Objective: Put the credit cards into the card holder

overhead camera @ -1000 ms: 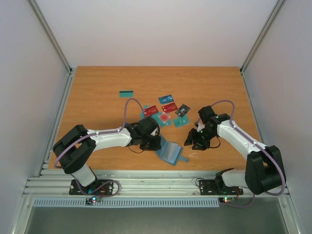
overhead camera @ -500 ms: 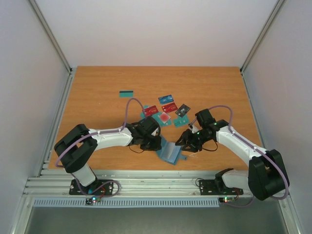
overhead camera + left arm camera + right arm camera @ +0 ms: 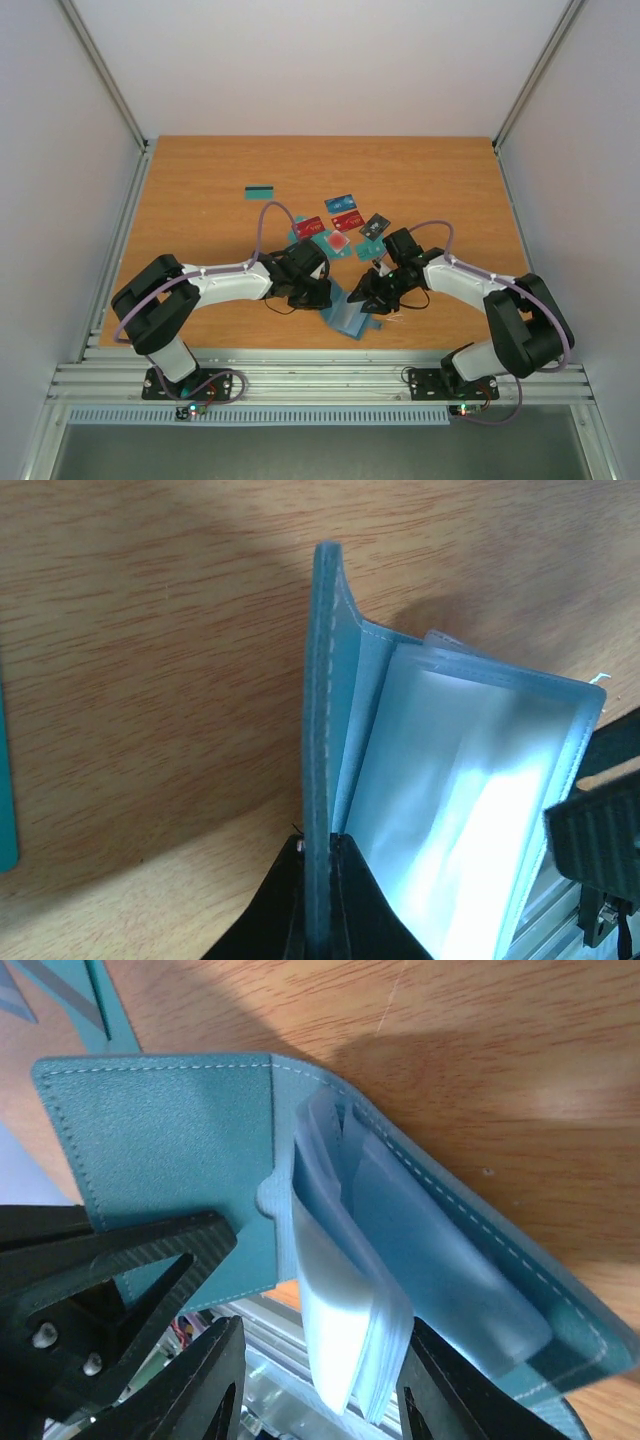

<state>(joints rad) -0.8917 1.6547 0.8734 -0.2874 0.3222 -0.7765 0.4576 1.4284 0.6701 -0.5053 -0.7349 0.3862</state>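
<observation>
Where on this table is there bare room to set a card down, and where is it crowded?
Bare: the far strip beyond the lone card, and the right side past the right arm. Crowded: the card pile and holder mid-table.

Dull teal-blue card holder, pale stitching along edge; inner sleeves translucent whitish-blue. Orange-brown wood-grain tabletop. Far left: teal card, dark stripe. Middle cluster: red cards, blue card, black card. Black left claw, black right claw.
</observation>
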